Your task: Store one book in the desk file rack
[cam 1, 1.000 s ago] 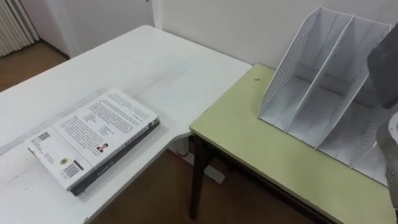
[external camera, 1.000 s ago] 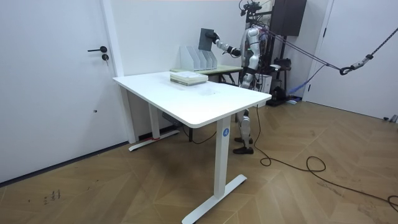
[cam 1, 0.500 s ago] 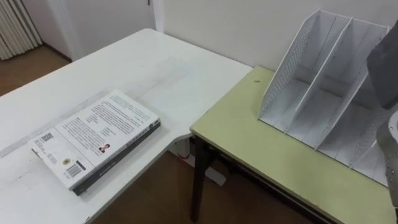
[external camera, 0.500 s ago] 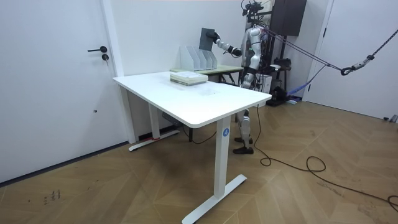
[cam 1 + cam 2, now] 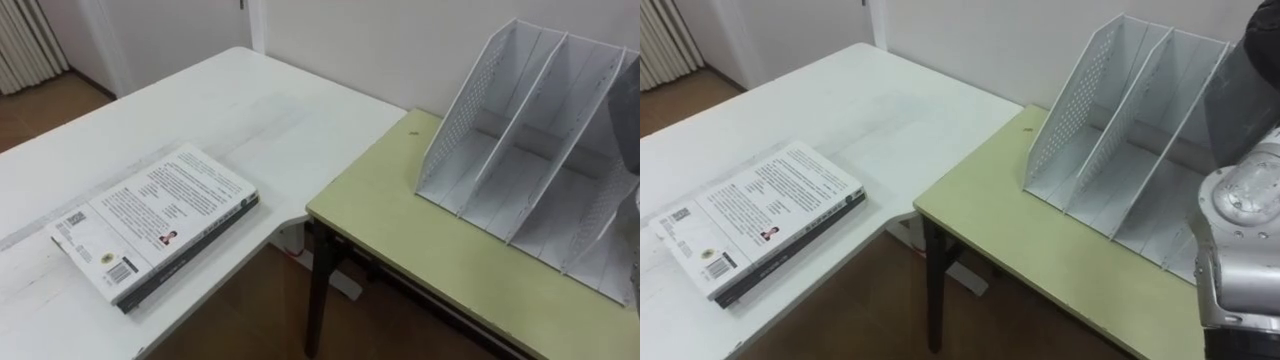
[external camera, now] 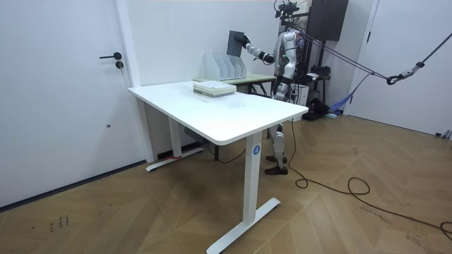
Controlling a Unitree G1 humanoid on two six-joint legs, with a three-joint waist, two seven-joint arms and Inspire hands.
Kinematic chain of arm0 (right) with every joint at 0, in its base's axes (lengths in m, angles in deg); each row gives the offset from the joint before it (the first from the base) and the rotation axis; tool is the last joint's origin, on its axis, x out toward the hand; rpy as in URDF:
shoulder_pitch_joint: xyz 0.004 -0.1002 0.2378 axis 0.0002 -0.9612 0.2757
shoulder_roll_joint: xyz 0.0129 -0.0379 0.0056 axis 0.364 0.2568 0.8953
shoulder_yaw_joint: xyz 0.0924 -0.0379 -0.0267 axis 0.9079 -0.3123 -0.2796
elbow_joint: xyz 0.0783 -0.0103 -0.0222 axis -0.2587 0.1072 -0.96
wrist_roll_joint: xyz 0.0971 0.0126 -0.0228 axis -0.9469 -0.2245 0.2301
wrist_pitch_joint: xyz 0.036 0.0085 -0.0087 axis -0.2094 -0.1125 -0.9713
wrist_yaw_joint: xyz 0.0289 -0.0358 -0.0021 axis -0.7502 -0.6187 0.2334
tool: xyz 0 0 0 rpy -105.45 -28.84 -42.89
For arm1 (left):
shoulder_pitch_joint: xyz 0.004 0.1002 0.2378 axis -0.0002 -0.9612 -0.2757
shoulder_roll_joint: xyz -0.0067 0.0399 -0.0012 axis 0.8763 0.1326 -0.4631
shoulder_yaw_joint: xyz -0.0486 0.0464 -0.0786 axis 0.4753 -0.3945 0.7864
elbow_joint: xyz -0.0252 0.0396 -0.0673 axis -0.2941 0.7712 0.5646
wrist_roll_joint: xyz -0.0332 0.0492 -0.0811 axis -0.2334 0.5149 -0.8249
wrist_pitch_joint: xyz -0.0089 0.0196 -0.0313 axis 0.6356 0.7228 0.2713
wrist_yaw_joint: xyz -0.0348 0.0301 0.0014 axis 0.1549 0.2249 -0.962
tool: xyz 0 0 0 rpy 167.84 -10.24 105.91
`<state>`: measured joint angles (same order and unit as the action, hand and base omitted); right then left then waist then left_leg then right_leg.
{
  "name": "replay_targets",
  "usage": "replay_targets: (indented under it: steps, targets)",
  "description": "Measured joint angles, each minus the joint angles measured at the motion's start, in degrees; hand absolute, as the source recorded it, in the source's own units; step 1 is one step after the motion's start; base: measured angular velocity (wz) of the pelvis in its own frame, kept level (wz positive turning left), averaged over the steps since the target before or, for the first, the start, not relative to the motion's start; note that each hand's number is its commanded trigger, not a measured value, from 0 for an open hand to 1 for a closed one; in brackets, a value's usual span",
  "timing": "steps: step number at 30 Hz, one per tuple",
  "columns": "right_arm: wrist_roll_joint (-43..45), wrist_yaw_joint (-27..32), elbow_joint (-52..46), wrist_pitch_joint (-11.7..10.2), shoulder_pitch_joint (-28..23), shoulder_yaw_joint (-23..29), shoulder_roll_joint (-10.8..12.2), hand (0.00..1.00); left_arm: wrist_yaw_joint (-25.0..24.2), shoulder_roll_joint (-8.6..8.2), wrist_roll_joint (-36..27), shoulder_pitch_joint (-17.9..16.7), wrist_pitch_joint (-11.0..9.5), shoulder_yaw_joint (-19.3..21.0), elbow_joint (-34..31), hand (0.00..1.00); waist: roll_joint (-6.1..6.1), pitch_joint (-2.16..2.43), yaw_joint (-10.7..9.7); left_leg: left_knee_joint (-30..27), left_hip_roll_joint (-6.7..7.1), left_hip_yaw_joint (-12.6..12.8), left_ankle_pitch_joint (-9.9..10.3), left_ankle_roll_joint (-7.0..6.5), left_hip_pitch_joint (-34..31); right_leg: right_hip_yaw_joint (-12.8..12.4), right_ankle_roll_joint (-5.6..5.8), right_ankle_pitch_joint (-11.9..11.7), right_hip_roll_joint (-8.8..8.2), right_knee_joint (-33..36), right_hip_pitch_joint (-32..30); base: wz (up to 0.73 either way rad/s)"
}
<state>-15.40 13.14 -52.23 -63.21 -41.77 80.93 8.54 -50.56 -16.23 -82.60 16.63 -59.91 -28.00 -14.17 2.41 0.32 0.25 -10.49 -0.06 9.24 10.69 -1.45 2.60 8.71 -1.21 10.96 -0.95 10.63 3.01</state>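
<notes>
1. At the end of the raised right arm, in the room view, the right hand (image 6: 244,44) is closed on the edge of a dark grey book (image 6: 234,44) and holds it in the air. The single fingers are too small to make out.
2. The dark grey book stands upright with its flat cover toward the room camera. The hand is at its side on the room view's right.
3. The book's lower edge is about level with the top of the white file rack (image 5: 462,105), over the right part of the rack. In the eye views the book shows as a dark panel at the right border, in front of the rightmost compartment. Whether any part of it is between the dividers, I cannot tell.
4. The file rack stands on a green table (image 5: 400,230), close to the wall. Its outer side wall is perforated, and its compartments open toward the robot.
5. The robot stands upright at the far side of this green table, at the room view's right, and faces the rack.
6. The left corner of the green table is just beside a white desk (image 5: 250,110).
7. On the white desk lies a pile of books (image 5: 150,225), flat, with a white printed cover on top and a dark volume under it. The pile is well apart from the rack.
8. Around the furniture there is a wooden floor (image 6: 339,212), and a white door (image 6: 63,92) is on the room view's left.
</notes>
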Motion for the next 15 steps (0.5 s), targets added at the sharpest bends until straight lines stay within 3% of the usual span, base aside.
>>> replay_targets:
  steps: [15]
  targets:
    - [0.07, 0.97, 0.0, 0.0, 0.0, 1.48, 0.0, 1.0, -0.01, 0.11, -0.02, 0.01, -0.02, 0.3, 0.13, 0.0, 0.42, -0.1, -0.1, 0.0, 0.01, 0.01, 0.0, 0.0, -0.01, 0.01, 0.0, 0.0, 0.0, 0.02, 0.01, 0.0]
